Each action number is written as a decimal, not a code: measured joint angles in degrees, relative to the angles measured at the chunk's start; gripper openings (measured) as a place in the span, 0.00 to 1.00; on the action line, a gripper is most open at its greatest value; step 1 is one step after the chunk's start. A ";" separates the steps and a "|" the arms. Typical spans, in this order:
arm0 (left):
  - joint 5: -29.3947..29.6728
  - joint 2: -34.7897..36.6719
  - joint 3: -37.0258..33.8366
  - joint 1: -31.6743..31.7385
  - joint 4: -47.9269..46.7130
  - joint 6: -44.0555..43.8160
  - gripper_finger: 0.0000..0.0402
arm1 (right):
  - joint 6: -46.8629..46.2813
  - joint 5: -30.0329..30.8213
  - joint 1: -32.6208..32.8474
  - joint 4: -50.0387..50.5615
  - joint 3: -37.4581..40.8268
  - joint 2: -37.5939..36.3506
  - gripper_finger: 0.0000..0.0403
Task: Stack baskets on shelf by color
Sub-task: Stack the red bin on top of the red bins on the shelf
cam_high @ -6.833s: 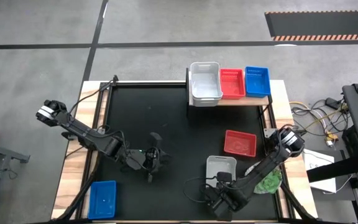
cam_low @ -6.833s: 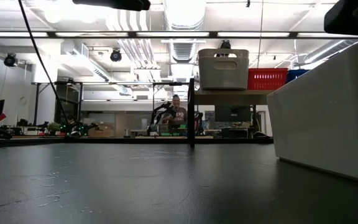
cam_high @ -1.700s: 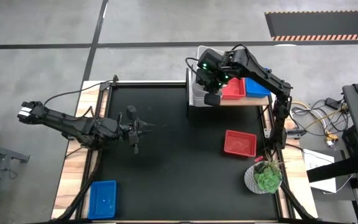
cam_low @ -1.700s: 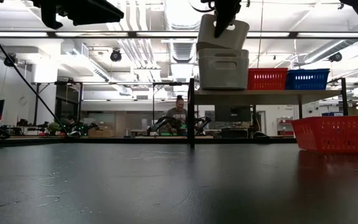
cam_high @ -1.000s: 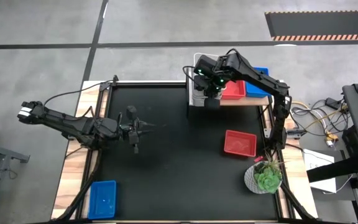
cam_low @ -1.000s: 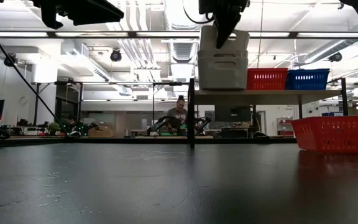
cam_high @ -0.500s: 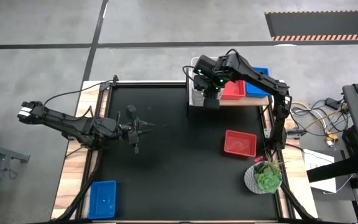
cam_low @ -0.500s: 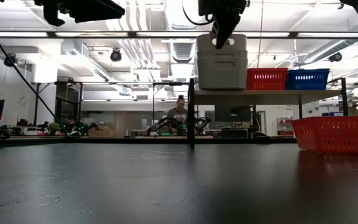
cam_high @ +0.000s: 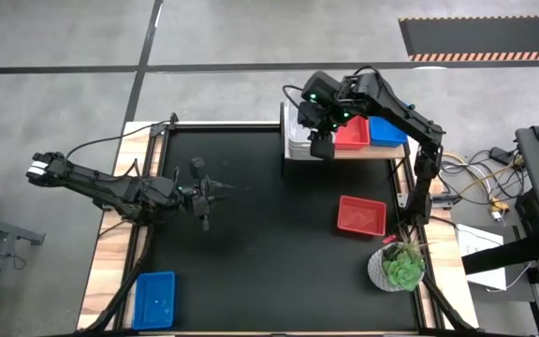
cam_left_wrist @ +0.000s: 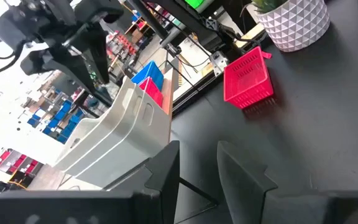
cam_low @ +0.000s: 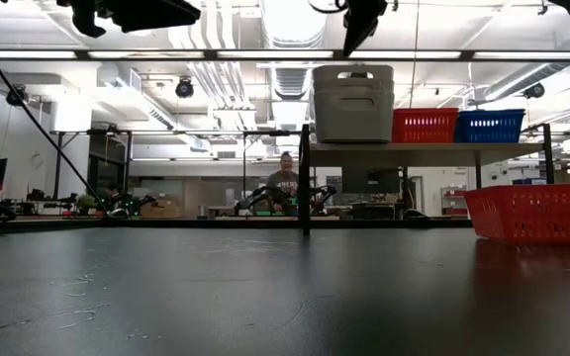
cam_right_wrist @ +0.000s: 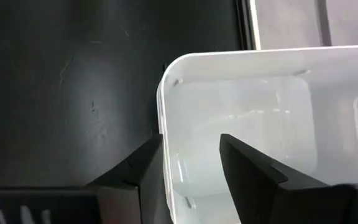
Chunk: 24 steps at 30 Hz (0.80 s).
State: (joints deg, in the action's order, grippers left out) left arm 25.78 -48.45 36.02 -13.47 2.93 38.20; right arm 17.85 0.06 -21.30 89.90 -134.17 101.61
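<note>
Two white baskets (cam_high: 295, 131) stand nested, one in the other, at the left end of the wooden shelf (cam_high: 374, 150); in the low view the stack (cam_low: 353, 104) sits level. A red basket (cam_high: 349, 134) and a blue basket (cam_high: 388, 131) stand beside it on the shelf. My right gripper (cam_right_wrist: 191, 152) is open just above the stack's near rim and touches nothing; the low view shows it (cam_low: 362, 25) clear above the stack. My left gripper (cam_high: 202, 193) is open and empty above the table's left half.
A red basket (cam_high: 361, 215) rests on the table right of centre, and a blue basket (cam_high: 154, 300) at the near left corner. A white pot with a green plant (cam_high: 400, 267) stands near the right front edge. The black tabletop between them is bare.
My right gripper has lowered the tilted upper white basket until it sits level inside the lower one on the shelf. It has let go and risen clear above the stack. My left arm has kept still.
</note>
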 joint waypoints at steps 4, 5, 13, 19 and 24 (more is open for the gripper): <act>-0.02 -0.17 0.01 0.00 -0.11 -0.77 0.23 | -0.28 1.65 0.00 -4.80 0.00 -0.78 0.32; -0.04 -0.17 0.01 0.00 -0.21 -1.12 0.23 | -0.20 2.80 0.00 -6.49 0.02 -0.78 0.30; -0.04 -0.17 0.01 0.00 3.32 -1.58 0.23 | 1.26 12.25 -2.30 -35.51 0.48 1.39 0.05; -0.04 -0.17 0.01 -0.11 4.11 -6.58 0.23 | -1.02 11.77 -0.64 -26.95 0.20 -1.38 0.02; -0.04 -0.25 0.01 -0.11 4.26 -11.12 0.23 | -5.47 9.99 7.32 -13.89 0.53 -6.28 0.02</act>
State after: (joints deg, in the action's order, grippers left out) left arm 25.74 -48.70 36.03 -13.58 7.20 27.08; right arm 12.38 10.04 -13.98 76.01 -133.64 95.33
